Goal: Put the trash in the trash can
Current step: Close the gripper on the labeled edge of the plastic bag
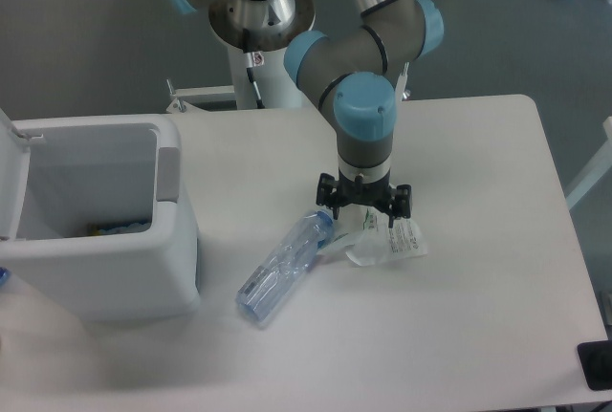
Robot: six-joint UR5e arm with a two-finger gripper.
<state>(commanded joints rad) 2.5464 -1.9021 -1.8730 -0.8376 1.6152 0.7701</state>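
Observation:
A crumpled clear wrapper [397, 240] with a white printed label lies on the white table [478, 316], right of centre. Straight above its upper end my gripper [364, 217] points down, open, with one finger on each side of the wrapper's top; I cannot tell if it touches. A clear water bottle [285, 266] with a blue cap lies on its side just left of the wrapper, cap toward the gripper. The trash can [105, 249], white and boxy with a grey front tab, stands at the left with its lid up and something lying at its bottom.
The robot's white base column [260, 58] rises behind the table's far edge. A black object [597, 366] shows at the lower right corner. A white frame leg [588, 173] stands past the table's right edge.

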